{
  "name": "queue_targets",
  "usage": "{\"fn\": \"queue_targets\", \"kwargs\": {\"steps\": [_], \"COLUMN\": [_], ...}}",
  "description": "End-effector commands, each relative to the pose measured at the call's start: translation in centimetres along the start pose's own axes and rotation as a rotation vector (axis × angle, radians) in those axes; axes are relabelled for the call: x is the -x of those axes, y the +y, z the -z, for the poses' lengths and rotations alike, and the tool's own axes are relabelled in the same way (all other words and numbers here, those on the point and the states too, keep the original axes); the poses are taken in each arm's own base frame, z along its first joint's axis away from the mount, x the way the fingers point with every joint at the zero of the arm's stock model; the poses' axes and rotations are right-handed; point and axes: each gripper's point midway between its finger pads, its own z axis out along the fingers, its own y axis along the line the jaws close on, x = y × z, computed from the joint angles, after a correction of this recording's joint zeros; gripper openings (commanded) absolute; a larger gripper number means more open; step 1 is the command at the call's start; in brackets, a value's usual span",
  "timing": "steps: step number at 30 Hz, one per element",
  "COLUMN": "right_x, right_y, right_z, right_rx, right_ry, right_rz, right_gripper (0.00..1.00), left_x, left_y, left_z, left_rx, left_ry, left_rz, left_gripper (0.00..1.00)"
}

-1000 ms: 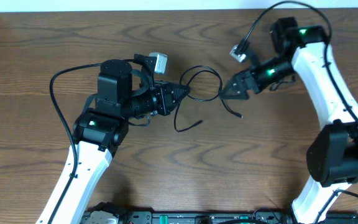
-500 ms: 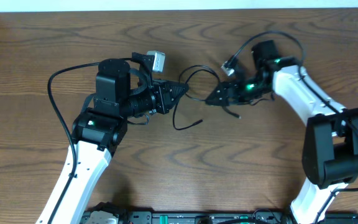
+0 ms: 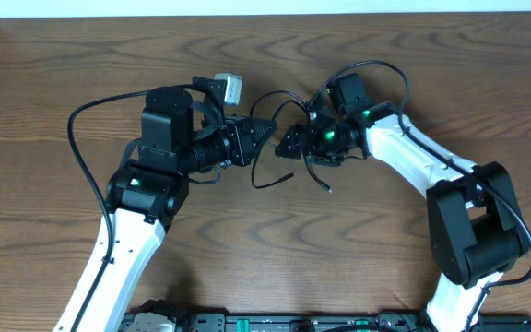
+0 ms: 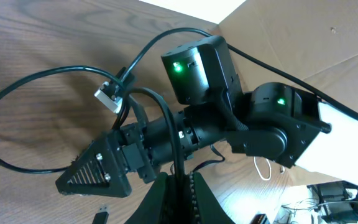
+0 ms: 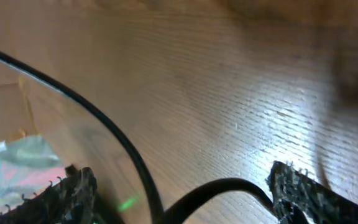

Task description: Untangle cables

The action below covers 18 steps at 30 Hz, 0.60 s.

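Noting one big shift: swung the right end effector (image 3: 289,143) in from the far side of the counter (image 3: 385,249), tip now just beside the left end effector (image 3: 267,127). Spread wide, with the black cord (image 3: 275,181) running through the gap, not yet pinched. Kept the left end effector clenched on the same black cord, barely moved. Puts a second grip within reach; leaves the pulling apart undone. Loop lying between the two tips, tails loose on the wood.
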Motion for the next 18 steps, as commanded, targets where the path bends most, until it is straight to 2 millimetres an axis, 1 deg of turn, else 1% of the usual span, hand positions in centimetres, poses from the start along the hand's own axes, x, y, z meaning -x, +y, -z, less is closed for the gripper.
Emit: {"fn": "queue_targets", "kwargs": {"steps": [1,3,4,5,6,8,9,10,11,16,18], "right_x": [0.5,1.0,1.2,1.5,1.6,1.8,1.9,1.9,1.9,1.6,1.4], "right_y": [-1.0,-1.6,-1.8,-2.2,-2.4,-2.6,-2.7,-2.9,-3.0,-3.8,-4.1], "right_z": [0.4,0.5,0.5,0.6,0.7,0.8,0.9,1.0,1.1,1.4,1.7], "right_rx": [-0.103,-0.142,-0.155,-0.178,-0.185,-0.194,-0.197,-0.2,-0.202,-0.226,-0.233], "right_ry": [-0.069,-0.099,-0.113,-0.132,-0.137,-0.144,-0.145,-0.146,-0.145,-0.128,-0.118], "right_rz": [-0.102,-0.124,-0.129,-0.127,-0.126,-0.124,-0.112,-0.104,-0.102,-0.097,-0.083], "right_gripper": [0.85,0.8,0.73,0.54,0.45,0.31,0.2,0.05,0.01,0.01,0.01], "left_x": [0.3,0.2,0.2,0.1,0.1,0.2,0.2,0.2,0.2,0.0,0.0], "left_y": [0.0,0.0,0.1,0.1,0.1,0.2,0.4,0.7,1.0,1.7,2.5], "left_z": [0.3,0.3,0.3,0.3,0.3,0.3,0.3,0.3,0.4,0.4,0.5], "left_rx": [0.006,0.008,0.009,0.01,0.01,0.017,0.028,0.044,0.061,0.093,0.139], "left_ry": [-0.017,-0.014,-0.013,-0.012,-0.012,-0.015,-0.017,-0.02,-0.021,-0.02,-0.029], "left_rz": [-0.009,-0.007,-0.006,-0.004,-0.004,-0.004,-0.006,-0.002,0.004,0.007,0.015], "left_gripper": [0.08,0.07,0.07,0.08,0.08,0.08,0.08,0.08,0.08,0.08,0.08]}}
